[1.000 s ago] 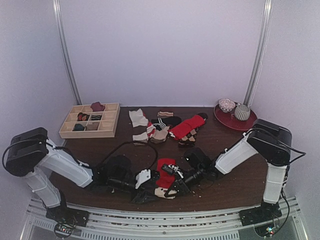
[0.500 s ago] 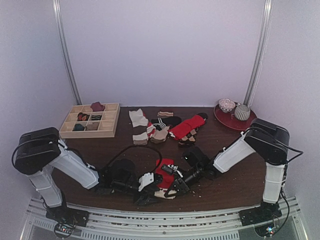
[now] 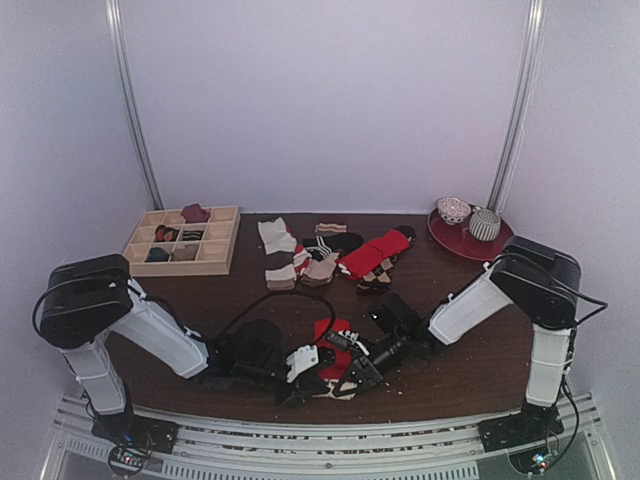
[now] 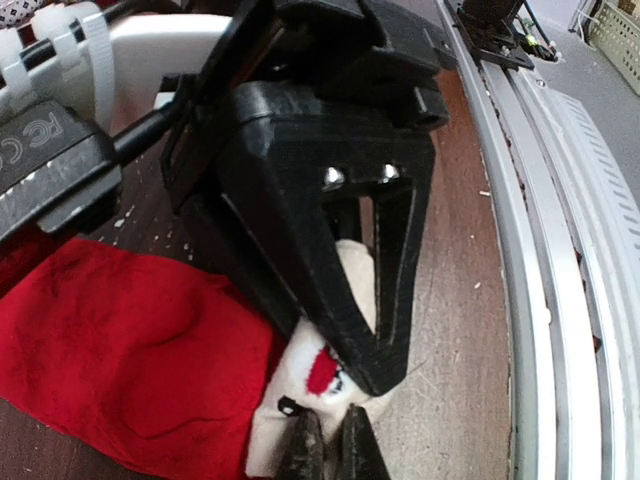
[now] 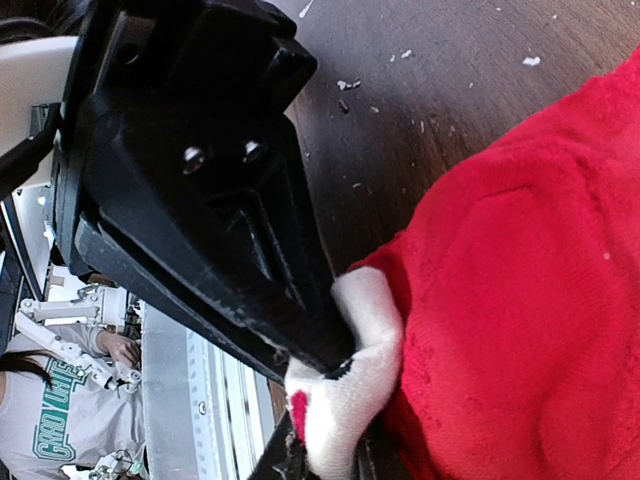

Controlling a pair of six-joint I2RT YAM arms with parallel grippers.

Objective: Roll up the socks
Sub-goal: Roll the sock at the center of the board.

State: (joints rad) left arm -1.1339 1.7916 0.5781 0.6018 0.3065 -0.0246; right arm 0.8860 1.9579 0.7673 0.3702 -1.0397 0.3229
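A bright red sock (image 3: 330, 340) with a cream end lies near the table's front edge, between the two arms. In the left wrist view the red fabric (image 4: 120, 350) fills the lower left and the cream end (image 4: 285, 415) runs between my left gripper (image 4: 325, 448), which is shut on it. In the right wrist view my right gripper (image 5: 325, 458) pinches the same cream end (image 5: 365, 390), with the red body (image 5: 520, 280) to the right. Both grippers meet tip to tip at the front: left gripper (image 3: 312, 388), right gripper (image 3: 345, 383).
A wooden compartment box (image 3: 222, 262) holding rolled socks stands at the back left. A pile of other socks (image 3: 330, 255) lies at the back middle. A red plate (image 3: 450, 240) with a bowl and a cup is at the back right. The metal rail (image 4: 540, 300) borders the table's front edge.
My left arm has slid right towards the red sock and its gripper has shut on the cream end. The right gripper has held almost still on it.
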